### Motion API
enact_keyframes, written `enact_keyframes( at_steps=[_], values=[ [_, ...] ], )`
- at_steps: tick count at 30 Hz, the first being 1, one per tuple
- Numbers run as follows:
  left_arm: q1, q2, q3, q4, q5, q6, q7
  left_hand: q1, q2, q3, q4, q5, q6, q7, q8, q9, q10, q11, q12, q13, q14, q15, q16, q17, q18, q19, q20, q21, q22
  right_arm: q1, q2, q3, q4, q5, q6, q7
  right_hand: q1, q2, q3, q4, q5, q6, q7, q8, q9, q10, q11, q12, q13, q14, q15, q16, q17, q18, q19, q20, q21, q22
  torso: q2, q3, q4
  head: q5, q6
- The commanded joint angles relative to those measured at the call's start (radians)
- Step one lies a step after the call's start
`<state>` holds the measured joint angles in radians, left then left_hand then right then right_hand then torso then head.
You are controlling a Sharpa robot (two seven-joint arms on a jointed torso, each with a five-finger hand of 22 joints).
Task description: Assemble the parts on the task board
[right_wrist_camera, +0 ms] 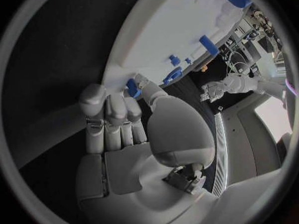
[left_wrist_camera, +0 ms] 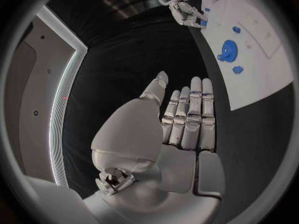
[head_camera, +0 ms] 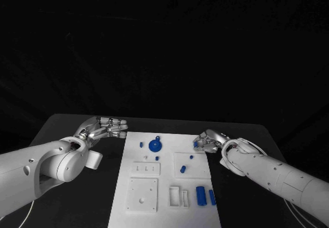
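- At the far right corner of the white task board (head_camera: 164, 190), the right hand (head_camera: 209, 141) pinches a small blue part (right_wrist_camera: 132, 87) between thumb and fingertip.
- Over the black table (head_camera: 82, 128) left of the board, the left hand (head_camera: 106, 127) hovers flat, fingers straight and together, holding nothing.
- A blue gear (head_camera: 155, 144) sits on the board's far end, with blue cylinders (head_camera: 201, 195) near its front right.
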<state>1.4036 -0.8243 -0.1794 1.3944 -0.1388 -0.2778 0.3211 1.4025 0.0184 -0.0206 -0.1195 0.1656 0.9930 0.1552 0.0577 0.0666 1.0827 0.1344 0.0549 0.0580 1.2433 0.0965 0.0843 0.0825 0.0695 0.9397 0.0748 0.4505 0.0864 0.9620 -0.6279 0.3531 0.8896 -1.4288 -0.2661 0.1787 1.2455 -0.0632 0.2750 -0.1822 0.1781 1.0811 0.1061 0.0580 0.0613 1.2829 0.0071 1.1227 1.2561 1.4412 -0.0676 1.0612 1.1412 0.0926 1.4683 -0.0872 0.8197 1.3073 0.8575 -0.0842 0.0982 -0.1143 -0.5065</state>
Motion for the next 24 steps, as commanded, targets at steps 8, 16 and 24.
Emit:
enact_keyframes(
  at_steps=[8, 16, 24],
  values=[
    [0.0, 0.002, 0.001, 0.002, -0.004, 0.018, 0.002, 0.002, 0.01, -0.003, -0.004, 0.006, 0.006, -0.002, 0.005, 0.001, -0.007, 0.003, 0.003, 0.001, -0.001, -0.004, -0.005, -0.001, -0.004, -0.007, 0.0, 0.003, 0.001, -0.002, 0.003, 0.0, -0.001, 0.003, -0.006, -0.003, -0.003, 0.023, 0.023, -0.002, -0.058, 0.06, -0.022, 0.004, 0.004, 0.009, -0.013, 0.008, 0.003, 0.008, -0.006, 0.005, 0.003, -0.004, 0.025, -0.005, 0.007, 0.097, 0.0, -0.0004, 0.0, 0.0, 0.0],
    [0.0, 0.002, 0.001, 0.002, -0.009, 0.023, -0.002, 0.003, 0.014, -0.001, -0.003, 0.005, 0.011, -0.004, 0.005, 0.001, 0.009, -0.002, 0.004, 0.001, 0.001, -0.006, -0.005, -0.001, -0.004, -0.008, -0.001, 0.006, 0.001, -0.002, 0.003, 0.0, 0.002, 0.003, -0.038, -0.003, 0.004, 0.051, 0.053, -0.014, -0.106, 0.12, -0.039, 0.006, 0.006, 0.014, -0.023, 0.011, 0.007, 0.009, -0.015, 0.011, 0.01, -0.011, 0.026, -0.013, 0.013, 0.098, 0.0, 0.0, -0.0001, 0.0, 0.0],
    [0.0, 0.002, 0.001, 0.003, -0.018, 0.034, -0.016, 0.001, 0.028, 0.008, -0.002, 0.006, 0.041, -0.015, 0.006, 0.001, 0.052, -0.015, 0.003, 0.001, 0.005, -0.012, -0.003, 0.0, -0.006, -0.008, -0.006, 0.012, 0.004, -0.002, 0.002, 0.0, 0.014, -0.003, -0.075, -0.012, 0.008, 0.069, 0.068, -0.03, -0.126, 0.145, -0.044, 0.005, 0.007, 0.02, -0.028, 0.01, 0.009, 0.011, -0.02, 0.015, 0.018, -0.015, 0.028, -0.02, 0.019, 0.099, 0.0, 0.0003, -0.0013, 0.001, 0.001]
  ],
)
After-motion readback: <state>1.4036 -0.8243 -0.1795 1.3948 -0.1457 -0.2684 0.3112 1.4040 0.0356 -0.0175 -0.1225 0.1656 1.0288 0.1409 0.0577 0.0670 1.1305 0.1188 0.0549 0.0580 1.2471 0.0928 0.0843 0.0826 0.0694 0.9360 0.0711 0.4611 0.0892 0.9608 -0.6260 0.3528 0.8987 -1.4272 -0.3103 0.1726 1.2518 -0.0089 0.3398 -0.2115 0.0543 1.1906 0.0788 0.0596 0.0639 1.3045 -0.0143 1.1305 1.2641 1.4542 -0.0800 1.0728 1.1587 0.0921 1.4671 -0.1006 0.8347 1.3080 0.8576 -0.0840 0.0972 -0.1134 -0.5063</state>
